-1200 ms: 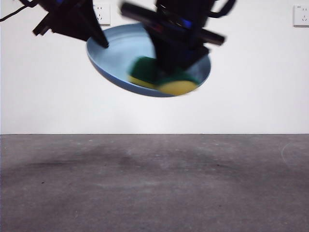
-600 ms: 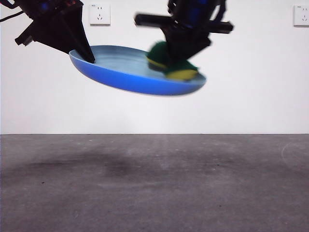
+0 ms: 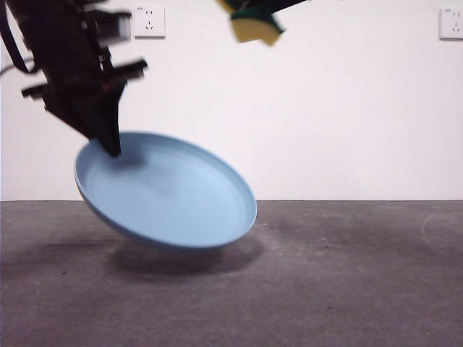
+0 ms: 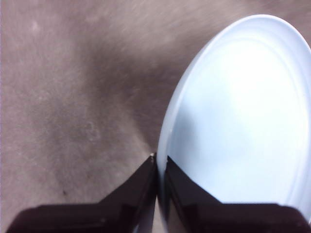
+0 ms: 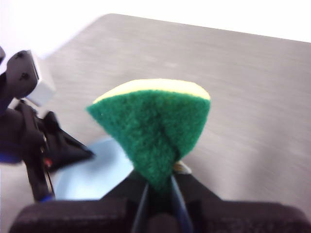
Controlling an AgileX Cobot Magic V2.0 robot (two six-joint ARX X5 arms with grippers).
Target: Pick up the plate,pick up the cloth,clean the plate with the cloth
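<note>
The light-blue plate (image 3: pixel 166 191) hangs tilted just above the table at the left, its inside facing the front camera. My left gripper (image 3: pixel 112 148) is shut on its upper left rim; the left wrist view shows both jaws pinching the rim (image 4: pixel 161 162) of the plate (image 4: pixel 243 116). The cloth, a yellow sponge with a green top (image 3: pixel 255 22), is high at the top edge, apart from the plate. My right gripper (image 5: pixel 160 187) is shut on the sponge (image 5: pixel 153 126), squeezing it. That view also shows the left arm (image 5: pixel 29 141) and a bit of the plate (image 5: pixel 90 174).
The grey table (image 3: pixel 325 282) stretches below, with the plate's shadow under it. A white wall with two sockets (image 3: pixel 148 20) stands behind.
The left gripper has lowered the plate down and to the left, tilting it toward the camera. The right gripper has lifted the sponge off the plate to the top edge.
</note>
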